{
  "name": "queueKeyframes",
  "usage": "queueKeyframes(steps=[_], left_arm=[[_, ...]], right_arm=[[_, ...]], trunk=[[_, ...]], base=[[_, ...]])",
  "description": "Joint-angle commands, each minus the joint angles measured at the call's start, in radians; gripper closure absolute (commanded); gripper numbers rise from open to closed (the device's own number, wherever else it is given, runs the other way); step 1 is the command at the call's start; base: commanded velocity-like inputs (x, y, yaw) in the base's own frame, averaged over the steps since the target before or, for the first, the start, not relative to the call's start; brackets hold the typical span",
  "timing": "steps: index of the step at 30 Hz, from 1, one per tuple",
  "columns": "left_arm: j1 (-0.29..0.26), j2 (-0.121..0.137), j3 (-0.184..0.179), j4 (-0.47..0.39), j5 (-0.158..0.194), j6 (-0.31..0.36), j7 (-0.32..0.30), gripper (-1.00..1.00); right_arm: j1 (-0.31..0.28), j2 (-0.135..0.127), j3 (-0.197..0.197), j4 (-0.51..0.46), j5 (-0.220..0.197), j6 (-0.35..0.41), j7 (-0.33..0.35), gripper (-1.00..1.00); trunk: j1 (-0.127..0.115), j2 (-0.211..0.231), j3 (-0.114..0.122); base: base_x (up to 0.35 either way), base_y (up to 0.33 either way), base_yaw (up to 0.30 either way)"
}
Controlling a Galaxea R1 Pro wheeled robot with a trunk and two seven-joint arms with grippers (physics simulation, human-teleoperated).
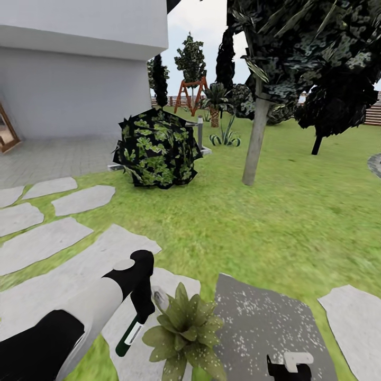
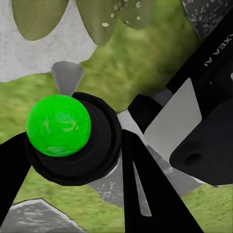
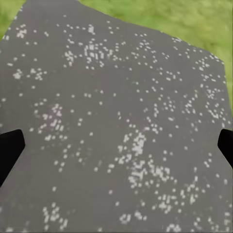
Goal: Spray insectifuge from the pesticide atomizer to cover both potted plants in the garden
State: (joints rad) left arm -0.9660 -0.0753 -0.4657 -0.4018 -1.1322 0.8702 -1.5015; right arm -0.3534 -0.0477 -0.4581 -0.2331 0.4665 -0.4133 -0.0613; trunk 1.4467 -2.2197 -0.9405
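The left gripper is clamped around the pesticide atomizer, whose green cap sits between its fingers. Just beside it, a potted plant stands where pale stepping stone meets dark speckled paving. The right gripper hangs spread over that paving.

Even, bright daylight is rendered across the lawn, with no clear direction of light and hardly any cast shadows under the tree trunk or the dark bush. The sky is washed out to near white. Distant foliage is shown coarse and blocky. In the left wrist view a glossy sheen is seen on the green ball, and nearby leaves are softened. The speckled paving is slightly blurred.
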Motion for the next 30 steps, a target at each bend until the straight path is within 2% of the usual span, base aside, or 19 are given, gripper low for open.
queueKeyframes(steps=[1,12,23,30], left_arm=[[0.0,0.0,-0.002,-0.002,-0.008,0.01,-0.009,1.0],[-0.002,0.0,-0.004,-0.003,-0.008,0.01,-0.009,1.0],[-0.002,0.0,-0.003,-0.003,-0.008,0.01,-0.009,1.0],[-0.001,0.001,-0.005,-0.001,-0.008,0.01,-0.008,1.0]], right_arm=[[-0.001,0.0,-0.005,0.001,0.011,-0.004,-0.004,-1.0],[-0.001,0.0,-0.005,0.001,0.011,-0.004,-0.004,-1.0],[-0.001,0.0,-0.005,0.001,0.011,-0.004,-0.004,-1.0],[-0.001,0.0,-0.005,0.001,0.011,-0.004,-0.004,-1.0]], trunk=[[0.0,0.0,-0.001],[0.0,0.0,-0.001],[0.0,0.0,-0.001],[0.0,0.0,-0.001]], base=[[0.056,0.043,0.0],[0.006,0.005,-0.216],[0.087,0.0,-0.013],[-0.188,0.106,0.0]])
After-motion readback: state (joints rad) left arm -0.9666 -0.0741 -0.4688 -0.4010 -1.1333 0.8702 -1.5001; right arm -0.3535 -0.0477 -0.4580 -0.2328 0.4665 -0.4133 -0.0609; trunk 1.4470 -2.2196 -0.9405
